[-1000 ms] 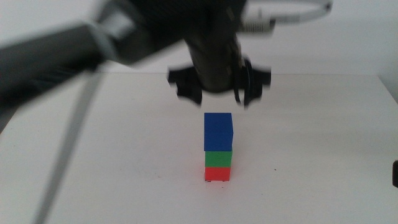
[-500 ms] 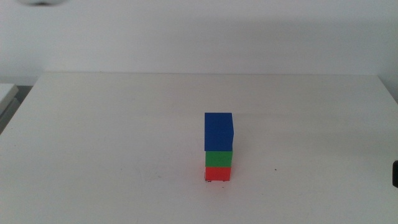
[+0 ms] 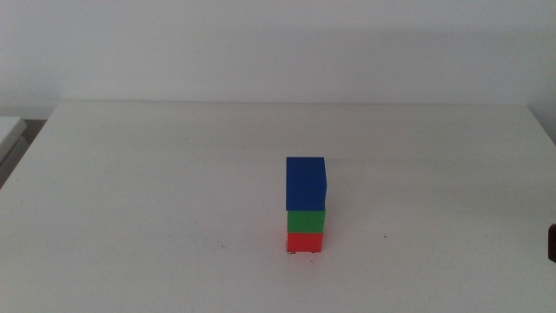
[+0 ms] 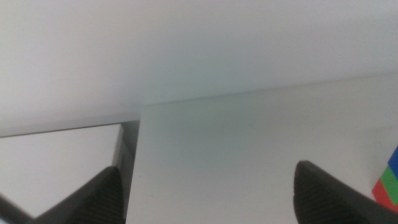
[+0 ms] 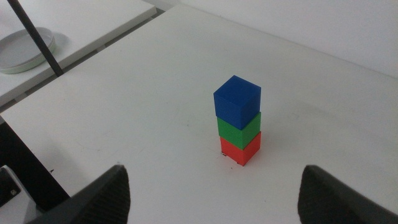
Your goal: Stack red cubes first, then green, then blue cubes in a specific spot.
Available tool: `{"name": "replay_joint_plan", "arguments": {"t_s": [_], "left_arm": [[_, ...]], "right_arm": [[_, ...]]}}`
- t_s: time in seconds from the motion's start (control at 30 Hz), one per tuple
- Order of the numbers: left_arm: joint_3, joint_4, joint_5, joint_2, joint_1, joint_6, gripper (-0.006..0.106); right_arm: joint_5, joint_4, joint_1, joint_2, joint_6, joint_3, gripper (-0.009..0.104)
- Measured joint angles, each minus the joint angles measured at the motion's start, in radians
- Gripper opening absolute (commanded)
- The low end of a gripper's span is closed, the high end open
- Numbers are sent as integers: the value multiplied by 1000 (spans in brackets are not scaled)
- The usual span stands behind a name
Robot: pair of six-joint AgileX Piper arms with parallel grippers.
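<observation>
Reading the stack as finished, judging from how the cubes sit now. Working across from the left arm to the right.

Left gripper [image 4: 205, 186]: out of the middle view, pulled well back near the table's left edge. Its two dark jaws are spread wide with nothing between them. From its own camera I see only a sliver of the stack, off beyond its right jaw, well apart from the fingertips.

Stack, between the two grippers on the white tabletop [image 3: 156, 200]: small matte bright-red cube [image 3: 305, 242] at the bottom, touching the table; small matte green cube [image 3: 305, 221] directly on it; small matte deep-blue cube [image 3: 306, 183] on top. Order matches the task. Faces look roughly flush and the column looks upright; the blue one may be turned very slightly, but I cannot tell for sure. A few small dark scuffs [image 3: 301, 254] show at the foot of the red cube, so I take this as the marked spot.

Right gripper [image 5: 214, 186]: also held back, only a dark bit of it showing at the right edge of the middle view. Jaws spread wide, empty. The stack stands ahead of it, centred between the jaws but well clear.

A round pale dish [image 5: 25, 50] on a side surface lies far beyond its left jaw.

Nothing left to place, in my judgement; neither gripper touches any cube.
</observation>
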Motion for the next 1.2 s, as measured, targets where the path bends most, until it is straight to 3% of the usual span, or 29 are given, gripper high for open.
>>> {"name": "replay_joint_plan", "arguments": {"t_s": [0.17,0.53,0.8,0.97,1.2], "left_arm": [[4,-66,0,-72,29,0,94],[56,-72,-5,-108,34,0,94],[393,-107,-139,-252,34,0,94],[684,-113,-402,-371,34,0,94],[1074,-173,-806,-517,34,0,94]], "right_arm": [[0,0,0,0,0,0,85],[-20,-2,0,-1,0,12,85],[-379,-25,-12,-96,0,285,85],[-485,-39,-134,-160,-2,475,85],[-587,86,-472,-295,-2,673,85]]}}
